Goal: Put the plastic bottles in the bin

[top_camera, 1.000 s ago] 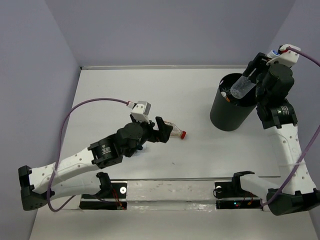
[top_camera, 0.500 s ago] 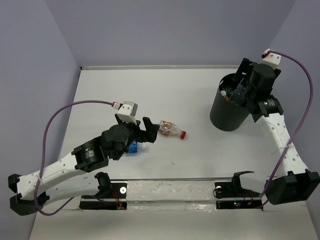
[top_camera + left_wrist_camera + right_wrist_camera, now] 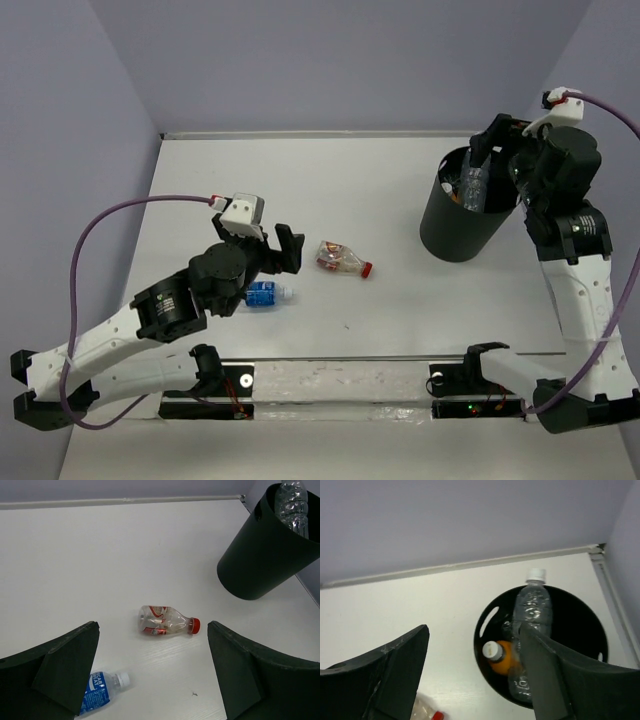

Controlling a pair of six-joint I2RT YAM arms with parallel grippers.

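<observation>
Your left claw (image 3: 285, 248) is hanging open near the red-capped bottle (image 3: 343, 260), right claw (image 3: 497, 145) gaping empty over the bin (image 3: 450, 230). Left wrist: that bottle is lying sideways, risking rolling if nudged. Right wrist: a clear bottle (image 3: 532, 605) is standing tall inside.

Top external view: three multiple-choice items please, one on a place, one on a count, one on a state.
1. Where is the red-capped bottle? A inside the bin; B lying on the table; C leaning against the bin.
2. How many bottles lie outside the bin? A none; B four; C two.
3. The left gripper is: A open, empty; B shut on a bottle; C shut, empty.
Answers: 1 B, it lies clear of the bin; 2 C, the red-capped one and the blue-labelled bottle; 3 A, its fingers stand wide apart, gripping nothing.
</observation>
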